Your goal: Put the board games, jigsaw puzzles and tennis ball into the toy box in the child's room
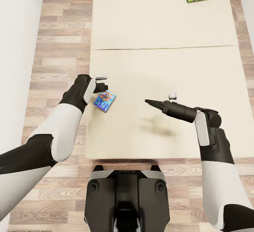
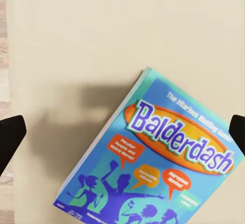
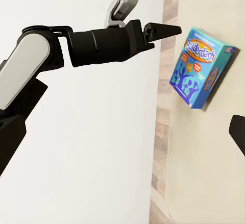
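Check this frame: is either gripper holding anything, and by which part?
Nothing is held. The left gripper hovers beside the blue board game on the bed, not gripping it; the right gripper is empty.

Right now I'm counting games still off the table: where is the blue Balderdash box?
In the head view the blue Balderdash box lies on the bed near its left edge, just beside the left gripper.

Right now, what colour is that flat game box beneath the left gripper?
Mostly blue, with an orange Balderdash logo on the flat game box; clearest in the left wrist view.
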Controlling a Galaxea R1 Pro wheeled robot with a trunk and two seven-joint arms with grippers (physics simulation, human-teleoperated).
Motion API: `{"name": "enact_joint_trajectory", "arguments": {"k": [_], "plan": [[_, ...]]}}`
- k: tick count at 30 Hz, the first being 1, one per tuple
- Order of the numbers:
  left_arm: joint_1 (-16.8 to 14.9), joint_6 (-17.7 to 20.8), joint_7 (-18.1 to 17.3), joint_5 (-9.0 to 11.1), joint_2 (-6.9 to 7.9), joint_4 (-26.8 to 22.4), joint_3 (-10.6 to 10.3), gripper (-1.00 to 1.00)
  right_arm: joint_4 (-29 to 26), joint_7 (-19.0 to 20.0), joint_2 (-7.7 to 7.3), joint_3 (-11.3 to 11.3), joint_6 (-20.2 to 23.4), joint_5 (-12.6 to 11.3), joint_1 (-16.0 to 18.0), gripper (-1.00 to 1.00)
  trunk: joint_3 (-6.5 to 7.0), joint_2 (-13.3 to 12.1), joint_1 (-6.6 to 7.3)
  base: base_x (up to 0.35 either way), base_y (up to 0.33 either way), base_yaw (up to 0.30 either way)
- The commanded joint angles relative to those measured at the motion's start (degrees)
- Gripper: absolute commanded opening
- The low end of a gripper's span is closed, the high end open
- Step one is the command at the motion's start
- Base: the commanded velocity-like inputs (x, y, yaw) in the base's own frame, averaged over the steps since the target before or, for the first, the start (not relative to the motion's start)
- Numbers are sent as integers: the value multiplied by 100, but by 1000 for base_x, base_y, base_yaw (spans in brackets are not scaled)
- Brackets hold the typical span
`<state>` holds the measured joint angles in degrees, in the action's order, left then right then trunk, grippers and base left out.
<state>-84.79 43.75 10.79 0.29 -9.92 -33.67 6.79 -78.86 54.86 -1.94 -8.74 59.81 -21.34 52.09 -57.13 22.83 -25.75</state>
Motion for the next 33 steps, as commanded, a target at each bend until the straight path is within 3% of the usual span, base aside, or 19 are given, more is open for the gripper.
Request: {"name": "enact_joint_trajectory", "arguments": {"k": [1,11,16,24,33], "plan": [[-3,22,17,5,-7,-6,31,100,0,33,0,-5,19,21,3,100,-16,9,-3,0,0,0],[-31,20,20,6,-7,-8,29,100,-4,33,-6,-5,19,24,3,100,-110,9,-3,0,0,0],[-232,25,20,41,-7,-8,31,100,-5,33,-1,-5,19,24,3,100,-157,9,-3,0,0,0],[-400,51,20,450,-7,-8,32,100,-6,33,-6,-7,19,25,3,100,-200,9,-3,0,0,0],[-466,68,20,585,-7,-8,32,100,-7,33,-8,-6,19,24,3,100,-206,9,-3,0,0,0]]}}
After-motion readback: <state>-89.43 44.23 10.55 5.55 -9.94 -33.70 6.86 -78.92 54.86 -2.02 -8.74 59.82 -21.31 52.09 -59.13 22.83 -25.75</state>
